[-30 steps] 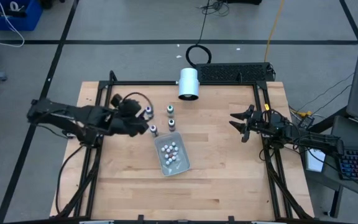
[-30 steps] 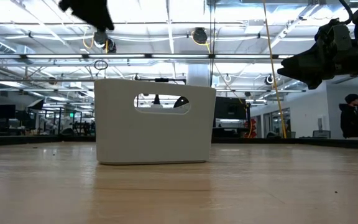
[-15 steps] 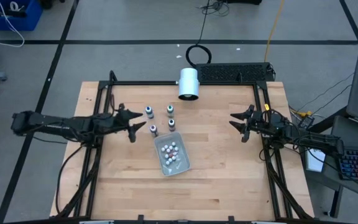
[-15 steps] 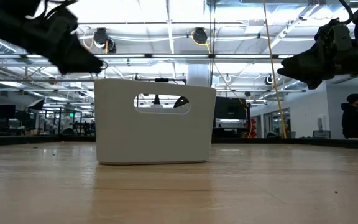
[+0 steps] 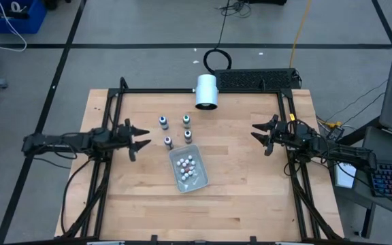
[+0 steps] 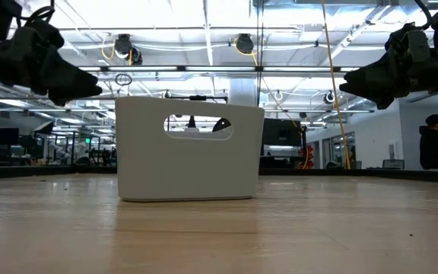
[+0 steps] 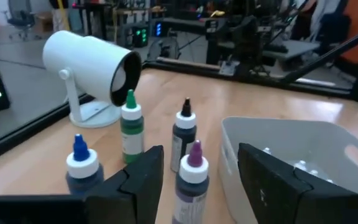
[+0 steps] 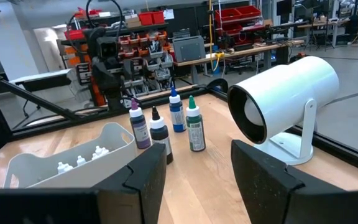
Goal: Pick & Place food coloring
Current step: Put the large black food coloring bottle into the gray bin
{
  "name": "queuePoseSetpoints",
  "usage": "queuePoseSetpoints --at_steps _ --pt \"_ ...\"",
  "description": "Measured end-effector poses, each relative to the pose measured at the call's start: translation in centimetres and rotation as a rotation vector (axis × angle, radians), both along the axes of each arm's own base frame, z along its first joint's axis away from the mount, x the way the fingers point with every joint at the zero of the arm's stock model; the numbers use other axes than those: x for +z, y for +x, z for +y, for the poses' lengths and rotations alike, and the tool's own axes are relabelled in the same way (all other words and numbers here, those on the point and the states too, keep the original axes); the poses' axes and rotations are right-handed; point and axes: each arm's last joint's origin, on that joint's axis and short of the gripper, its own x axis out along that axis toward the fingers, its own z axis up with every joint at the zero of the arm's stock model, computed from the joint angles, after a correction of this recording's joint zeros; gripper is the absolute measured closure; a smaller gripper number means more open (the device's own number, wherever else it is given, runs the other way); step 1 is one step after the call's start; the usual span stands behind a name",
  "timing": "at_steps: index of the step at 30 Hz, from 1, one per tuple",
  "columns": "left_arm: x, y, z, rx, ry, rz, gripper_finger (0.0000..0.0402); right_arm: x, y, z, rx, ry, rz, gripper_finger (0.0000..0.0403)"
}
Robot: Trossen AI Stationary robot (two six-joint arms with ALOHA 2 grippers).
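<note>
**Left arm comes down beside the bottles**

Since the earlier frames the left gripper [image 5: 136, 138] has come down and turned beside the four food coloring bottles [image 5: 174, 131]; a second ago it was higher up, and now it hangs just short of the cluster with clear wood between. The right gripper [image 5: 262, 138] has not shifted, and the bottles and white bin [image 5: 199, 179] lie as before.

The left gripper's fingers [image 7: 143, 180] stand spread, with nothing between them. Straight ahead of it, through that gap, is the purple-capped bottle [image 7: 193, 172]; the black-capped bottle [image 7: 184, 132] is just beyond it, the green one [image 7: 130, 124] and the blue one [image 7: 81, 163] off to one side. All four stand upright, long axes vertical, tapered caps pointing up, close together but not touching. The white bin, holding small white-capped bottles [image 5: 186, 165], sits just beside the purple bottle, ahead of the gripper and to the other side. The white cylinder on its stand [image 7: 92, 67] lies on its side beyond the bottles, open end facing the table.

The right gripper hovers well apart across the table, fingers [image 8: 137, 176] also spread and empty, facing the bottles [image 8: 166, 124].
</note>
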Motion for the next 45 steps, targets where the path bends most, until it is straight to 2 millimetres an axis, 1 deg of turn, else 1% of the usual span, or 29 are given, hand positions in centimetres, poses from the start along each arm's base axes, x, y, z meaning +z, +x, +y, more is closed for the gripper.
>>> queuePoseSetpoints --at_steps 2,5,11,14,19,22,26,30,33,36,38,40,43,44,45 --pt "-0.3 -0.3 0.0 -0.014 0.006 -0.026 0.0193 0.0 0.0 0.0 0.000 0.000 0.000 0.0234" --pt "0.0 -0.6 -0.2 -0.049 0.037 -0.072 0.0196 0.0 0.0 0.0 0.000 0.000 0.000 0.0234" --pt "0.1 -0.7 -0.3 -0.088 0.070 -0.078 0.0206 0.1 0.0 0.0 0.000 -0.003 -0.013 0.0234" --pt "-0.1 -0.6 -0.3 -0.079 0.036 -0.067 0.0205 0.9 0.0 0.0 0.000 -0.012 -0.093 0.0234" --pt "-0.1 -0.4 -0.3 -0.075 0.024 -0.064 0.0195 2.5 -0.3 0.1 0.021 0.097 -0.302 0.0234" --pt "-0.1 -0.4 -0.3 -0.072 0.025 -0.068 0.0193 3.5 -0.7 0.2 0.035 0.084 -0.416 0.0234" --pt "-0.1 -0.4 -0.3 -0.072 0.025 -0.070 0.0199 4.0 -0.9 0.2 0.049 0.120 -0.485 0.0234" --pt "0.0 -0.4 -0.3 -0.072 0.026 -0.074 0.0206 4.8 -1.4 0.1 -0.019 0.117 -0.590 0.0234" --pt "0.0 -0.4 -0.3 -0.072 0.026 -0.074 0.0210 4.8 -1.3 0.1 0.005 0.129 -0.595 0.0234" --pt "0.0 -0.4 -0.3 -0.072 0.026 -0.075 0.0209 4.8 -1.3 0.2 0.037 0.185 -0.612 0.0234" --pt "0.0 -0.4 -0.3 -0.072 0.026 -0.074 0.0205 4.9 -1.3 0.2 0.033 0.180 -0.614 0.0234" --pt "0.0 -0.4 -0.3 -0.072 0.026 -0.075 0.0201 4.9 -1.3 0.1 0.013 0.143 -0.604 0.0234" --pt "0.0 -0.4 -0.3 -0.072 0.026 -0.075 0.0196 5.0 -1.5 0.0 -0.063 0.128 -0.627 0.0234" --pt "0.0 -0.4 -0.3 -0.072 0.026 -0.075 0.0194 5.1 -1.4 -0.1 -0.074 0.109 -0.617 0.0234" --pt "0.0 -0.4 -0.3 -0.072 0.026 -0.075 0.0193 4.8 -1.1 -0.1 -0.084 0.090 -0.561 0.0234"
